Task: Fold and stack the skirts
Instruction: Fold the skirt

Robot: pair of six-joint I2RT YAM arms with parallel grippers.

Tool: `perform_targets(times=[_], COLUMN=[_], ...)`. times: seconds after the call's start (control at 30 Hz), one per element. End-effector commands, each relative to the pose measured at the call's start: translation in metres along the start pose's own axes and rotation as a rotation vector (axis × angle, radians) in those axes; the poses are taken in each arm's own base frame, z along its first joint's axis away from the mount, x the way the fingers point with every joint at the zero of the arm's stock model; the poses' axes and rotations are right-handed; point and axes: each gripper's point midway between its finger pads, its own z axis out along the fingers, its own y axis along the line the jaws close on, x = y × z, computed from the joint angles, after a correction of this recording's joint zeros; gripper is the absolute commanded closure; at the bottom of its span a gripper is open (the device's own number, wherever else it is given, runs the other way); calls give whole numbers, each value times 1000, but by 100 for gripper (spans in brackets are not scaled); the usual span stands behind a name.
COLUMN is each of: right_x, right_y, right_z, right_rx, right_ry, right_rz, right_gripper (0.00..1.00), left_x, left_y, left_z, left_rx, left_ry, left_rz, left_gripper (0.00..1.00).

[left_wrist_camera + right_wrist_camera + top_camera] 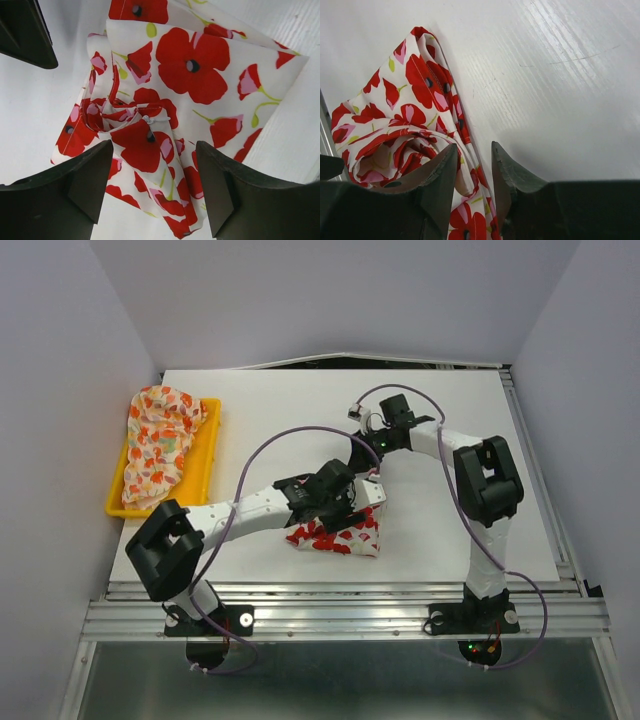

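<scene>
Risk of snagging and pulling apart loose folds of red-flowered skirt (338, 532), lying at near-middle of table (450, 440) beneath wide-open left gripper (153, 150), hem possibly (view unclear) caught in narrowly parted right gripper (474, 147); cream skirt (160, 440) apart in yellow tray (210, 455).

A robotics lab (plain grey walls (330, 300)): 2 arms (250, 510) (487, 485) bolted to an aluminium rail (340, 618) at a table (300, 410).

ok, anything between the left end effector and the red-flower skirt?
Nothing visible. The left end effector hangs open right above the red-flower skirt, the cloth in plain view between its fingers.
</scene>
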Motion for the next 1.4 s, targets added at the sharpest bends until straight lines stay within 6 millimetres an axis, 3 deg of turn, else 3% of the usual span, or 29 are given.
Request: perform_targets(times=[0.0, 0.1, 0.17, 0.2, 0.23, 0.37, 0.43, 0.53, 0.63, 0.73, 0.9, 0.97, 1.0, 1.17, 1.37], right_x=[0, 11, 15, 19, 21, 31, 35, 38, 40, 40, 29, 21, 18, 12, 17], right_y=[7, 8, 6, 5, 4, 4, 3, -1, -2, -3, -1, 2, 2, 5, 9], right_z=[4, 10, 11, 13, 14, 18, 18, 20, 21, 20, 12, 10, 9, 6, 5], right_rx=[-55, -62, -64, -66, -67, -64, -61, -53, -47, -43, -19, -24, -22, -23, -43], right_ry=[-8, 14, 24, 34, 39, 64, 71, 81, 88, 89, 71, 59, 57, 52, 61], right_rz=[4, -1, 3, 2, 2, -12, -17, -13, -11, -16, -49, -53, -56, -64, -66], right_gripper=[61, 62, 62, 62, 62, 62, 63, 62, 63, 64, 64, 63, 63, 63, 63], left_x=[2, 4, 5, 8, 8, 7, 4, 4, 4, -3, -2, -1, -1, 5, 32], left_y=[14, 10, 9, 8, 8, 19, 30, 41, 40, 26, 17, 13, 10, 4, 9], left_z=[8, 12, 14, 15, 14, 1, -10, -21, -27, -31, -30, -28, -27, -19, 7], left_rx=[-87, -65, -59, -56, -56, -96, -126, -157, -143, -74, -43, -26, -18, -47, -122], left_ry=[13, 16, 24, 36, 36, 5, -26, -48, -48, -67, -40, -40, -40, -23, 82], left_rz=[5, 13, 16, 16, 13, -38, -69, -91, -87, -86, -111, -120, -120, -102, -69], left_gripper=[25, 25, 33, 45, 45, 93, 100, 100, 99, 74, 50, 31, 28, 25, 26])
